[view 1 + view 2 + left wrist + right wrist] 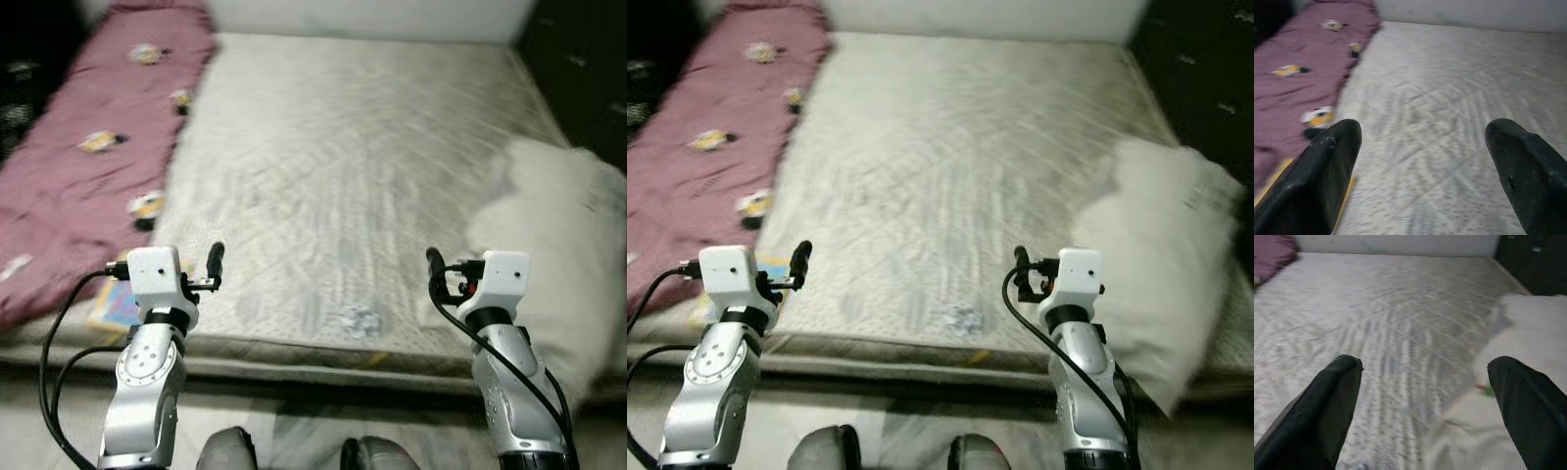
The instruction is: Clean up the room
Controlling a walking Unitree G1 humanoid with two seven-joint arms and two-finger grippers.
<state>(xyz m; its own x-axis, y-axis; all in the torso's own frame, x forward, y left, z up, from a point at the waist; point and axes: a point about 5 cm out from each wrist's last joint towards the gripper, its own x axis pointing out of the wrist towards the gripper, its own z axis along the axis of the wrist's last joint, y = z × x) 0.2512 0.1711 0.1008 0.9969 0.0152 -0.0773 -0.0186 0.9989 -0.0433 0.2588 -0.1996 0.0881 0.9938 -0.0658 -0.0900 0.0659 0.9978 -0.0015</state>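
Bed (343, 157) with a bare, pale quilted mattress, seen from its foot edge. A maroon blanket (88, 147) printed with small yellow cartoon figures lies along the mattress from about 9 to 11 o'clock. A white pillow (558, 245) rests at 3 o'clock, overhanging the side of the mattress. A flat, colourful item (116, 305), too blurred to identify, lies at the near edge at 8 o'clock, just beside the blanket. The left gripper (1420, 161) hovers over the foot edge at 7 o'clock, its two black fingers (1327, 171) spread wide with nothing between them. The right gripper (1425, 401) hovers at 5 o'clock, near the pillow, fingers (1528, 406) likewise parted and empty. Both arms are raised side by side, well apart.
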